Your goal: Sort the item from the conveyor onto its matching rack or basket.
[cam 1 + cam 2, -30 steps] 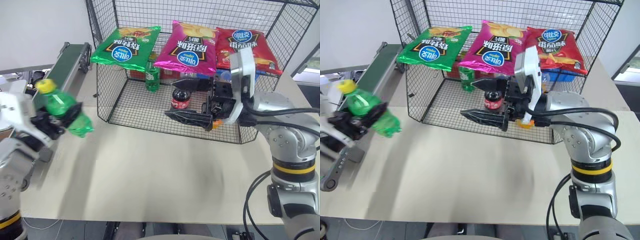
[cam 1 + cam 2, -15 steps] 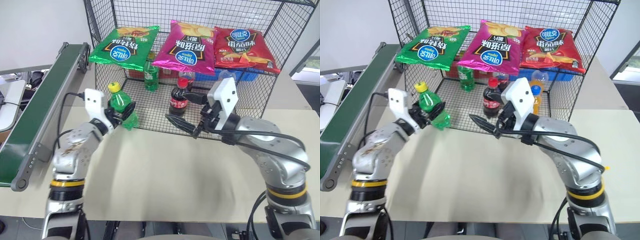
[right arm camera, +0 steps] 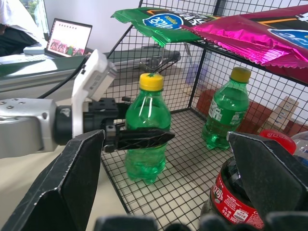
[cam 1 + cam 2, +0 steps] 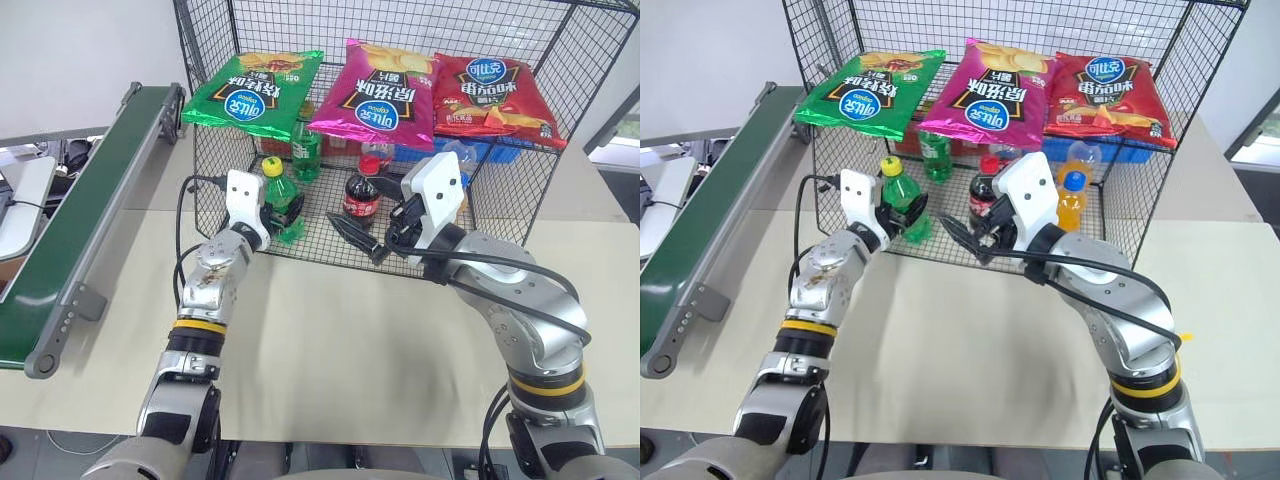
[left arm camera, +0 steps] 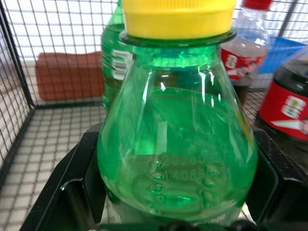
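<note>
The item, a bright-green bottle with a yellow cap, stands upright at the front left of the rack, over its lower mesh floor. My left gripper is shut on the bottle's body, its black fingers on either side. I cannot tell whether the base rests on the mesh. My right gripper hovers open at the rack's front edge, just right of the bottle and in front of a cola bottle. The conveyor runs along the left.
A darker green bottle with a yellow cap stands deeper in the rack. An orange drink bottle and a blue crate sit to the right. Three chip bags lie on the upper shelf. A beige table spreads in front.
My left arm carried the bottle from beside the conveyor, rightward and forward to the rack's front left. My right gripper turned and sank a little.
</note>
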Controlling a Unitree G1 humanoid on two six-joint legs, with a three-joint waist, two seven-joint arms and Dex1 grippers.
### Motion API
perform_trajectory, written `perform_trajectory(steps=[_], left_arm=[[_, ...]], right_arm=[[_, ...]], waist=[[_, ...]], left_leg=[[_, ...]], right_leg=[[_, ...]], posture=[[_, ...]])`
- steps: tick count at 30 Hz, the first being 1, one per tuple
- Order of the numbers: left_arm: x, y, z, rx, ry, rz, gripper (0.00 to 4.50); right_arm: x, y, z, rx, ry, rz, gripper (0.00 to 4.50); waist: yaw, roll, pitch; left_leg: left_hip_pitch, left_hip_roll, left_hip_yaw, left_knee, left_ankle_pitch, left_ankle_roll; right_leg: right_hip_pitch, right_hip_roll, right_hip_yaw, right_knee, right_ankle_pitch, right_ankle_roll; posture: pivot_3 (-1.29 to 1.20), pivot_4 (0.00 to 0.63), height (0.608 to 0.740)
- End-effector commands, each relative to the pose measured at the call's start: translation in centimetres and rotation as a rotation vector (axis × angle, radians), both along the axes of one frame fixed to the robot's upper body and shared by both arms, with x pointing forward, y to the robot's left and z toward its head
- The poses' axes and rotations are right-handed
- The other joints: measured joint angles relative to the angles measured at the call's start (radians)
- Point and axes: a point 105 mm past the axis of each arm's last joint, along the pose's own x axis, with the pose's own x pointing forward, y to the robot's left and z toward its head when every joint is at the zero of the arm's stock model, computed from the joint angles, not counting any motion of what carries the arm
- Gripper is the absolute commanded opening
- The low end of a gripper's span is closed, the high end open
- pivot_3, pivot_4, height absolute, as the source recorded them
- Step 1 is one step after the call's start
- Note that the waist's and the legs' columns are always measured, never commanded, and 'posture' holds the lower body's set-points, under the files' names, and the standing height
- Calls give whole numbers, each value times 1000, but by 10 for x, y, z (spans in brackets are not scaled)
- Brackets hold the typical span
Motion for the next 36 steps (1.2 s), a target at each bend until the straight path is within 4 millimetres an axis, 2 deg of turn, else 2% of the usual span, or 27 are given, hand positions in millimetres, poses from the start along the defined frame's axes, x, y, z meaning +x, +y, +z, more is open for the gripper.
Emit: perform_trajectory(steps=[1,6,16,18,19,27,36], left_arm=[[7,-2,30,-11,-115,25,3087],[11,-2,18,-5,-85,38,3087],[16,-1,8,22,-61,49,3087],[16,-1,9,15,-62,47,4102],[15,-1,9,14,-63,43,4378],[10,8,6,2,-54,62,4378],[-21,8,-5,-25,14,-38,4378]], right_arm=[[-5,2,3,-10,-30,2,4500],[-6,0,-8,-37,-5,0,4500],[-8,2,-10,-30,-4,-1,4500],[-7,2,-10,-30,-5,1,4500],[-7,2,-10,-31,-6,1,4500],[-5,3,-7,-25,-12,11,4500],[1,2,-4,-28,-11,19,4500]], waist=[[0,0,0],[0,0,0],[-2,0,0],[-2,0,0],[-2,0,0],[-3,0,0],[-2,1,-1]], left_leg=[[0,0,0,0,0,0],[-1,-1,0,0,0,0],[1,0,0,0,1,0],[0,0,0,0,1,0],[1,0,0,0,1,0],[0,0,0,1,1,0],[1,0,0,1,1,0]], right_leg=[[0,0,0,0,0,0],[0,0,0,0,0,0],[0,1,1,1,0,0],[0,1,1,1,0,0],[0,1,0,1,0,0],[0,1,0,1,0,0],[0,1,1,2,0,0]], posture=[[0,150,740],[0,150,740],[0,150,740],[0,150,740],[0,150,740],[0,150,740],[0,150,740]])
